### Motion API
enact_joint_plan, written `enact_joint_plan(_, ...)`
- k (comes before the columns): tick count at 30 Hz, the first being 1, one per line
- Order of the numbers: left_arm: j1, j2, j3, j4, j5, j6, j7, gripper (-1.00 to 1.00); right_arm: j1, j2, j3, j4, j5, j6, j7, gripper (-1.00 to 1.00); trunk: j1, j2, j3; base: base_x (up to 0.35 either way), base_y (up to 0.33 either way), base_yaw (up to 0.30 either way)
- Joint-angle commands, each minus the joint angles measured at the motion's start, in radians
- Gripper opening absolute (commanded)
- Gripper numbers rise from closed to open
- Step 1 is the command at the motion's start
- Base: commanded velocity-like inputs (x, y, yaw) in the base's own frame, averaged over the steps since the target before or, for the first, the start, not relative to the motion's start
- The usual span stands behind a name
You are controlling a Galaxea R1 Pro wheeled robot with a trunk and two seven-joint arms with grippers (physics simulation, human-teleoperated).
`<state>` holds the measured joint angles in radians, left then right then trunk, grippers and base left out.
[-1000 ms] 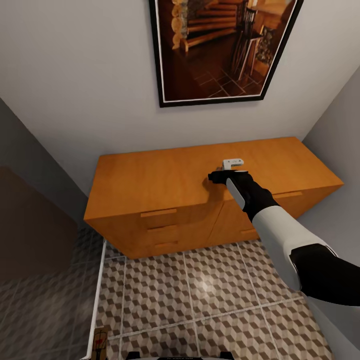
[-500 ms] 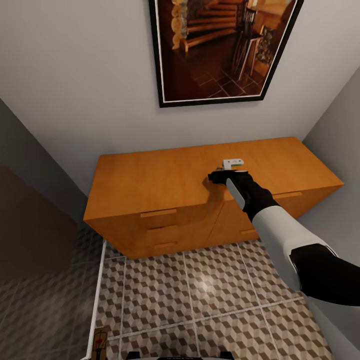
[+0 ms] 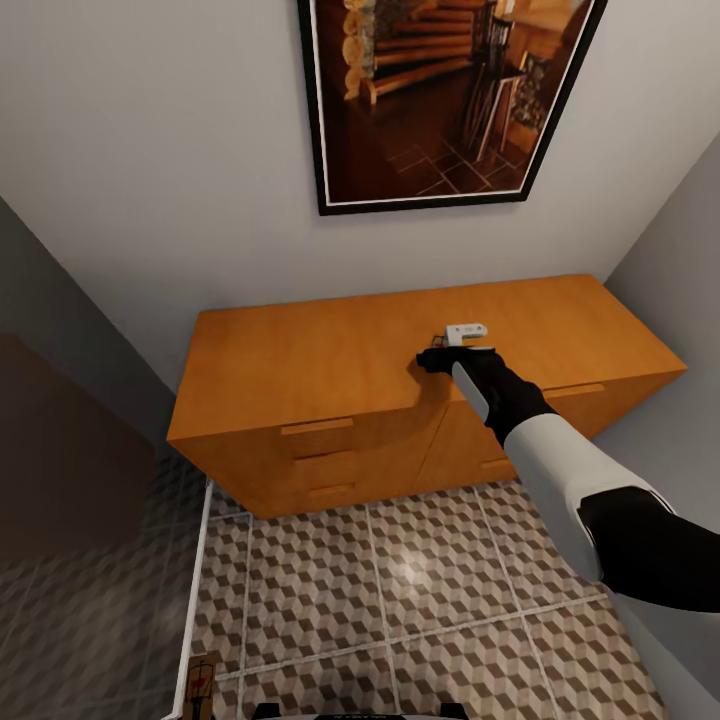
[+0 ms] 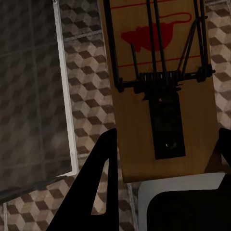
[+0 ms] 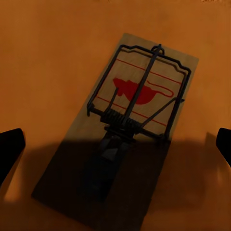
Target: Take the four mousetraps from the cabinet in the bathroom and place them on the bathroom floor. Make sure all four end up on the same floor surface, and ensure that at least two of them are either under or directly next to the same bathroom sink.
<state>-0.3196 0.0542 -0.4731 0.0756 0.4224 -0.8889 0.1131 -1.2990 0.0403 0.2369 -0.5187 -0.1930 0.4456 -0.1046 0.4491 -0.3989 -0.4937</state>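
- No readable text, brand or number in any view.
- Mousetrap (image 5: 130, 130) on the cabinet top (image 5: 43, 62): red mouse silhouette between red lines, no lettering.
- Mousetrap (image 4: 161, 86) in the left wrist view: same red mouse mark.

The right arm (image 3: 560, 470) hides part of the cabinet (image 3: 330, 370) top, and the picture's edge crops the mousetrap (image 4: 161, 82).

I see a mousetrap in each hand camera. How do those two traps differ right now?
The left-hand mousetrap sits between the left hand's dark fingers, hanging above the patterned tiled floor. The right-hand mousetrap lies flat on the orange-brown cabinet top, untouched, with the right hand's fingers spread wide either side and a shadow over its near half. Both are wooden boards with a red mouse print and dark wire spring.
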Motion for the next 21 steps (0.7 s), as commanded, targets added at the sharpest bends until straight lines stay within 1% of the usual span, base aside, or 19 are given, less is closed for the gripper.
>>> enact_joint_plan(1,-0.001,-0.001,-0.009,0.003,-0.005,-0.004,0.013,-1.00,0.000,-0.001,0.007,0.023,-0.007,-0.003,-0.010,1.00,0.001,-0.001,-0.001,0.000,0.000,0.000)
enact_joint_plan(18,-0.001,-0.001,-0.009,0.003,-0.005,-0.004,0.013,-1.00,0.000,0.000,0.007,0.049,-0.008,-0.021,-0.009,1.00,0.001,-0.001,-0.001,0.000,0.000,0.000)
enact_joint_plan(19,-0.001,-0.001,-0.009,0.003,-0.005,-0.004,0.013,-1.00,0.000,0.000,0.007,0.050,-0.008,-0.023,-0.009,-1.00,0.001,-0.001,-0.001,0.000,0.000,0.000)
enact_joint_plan(21,-0.001,-0.001,-0.009,0.003,-0.005,-0.004,0.013,-1.00,0.000,0.000,0.007,0.050,-0.008,-0.026,-0.009,-1.00,0.001,-0.001,-0.001,0.000,0.000,0.000)
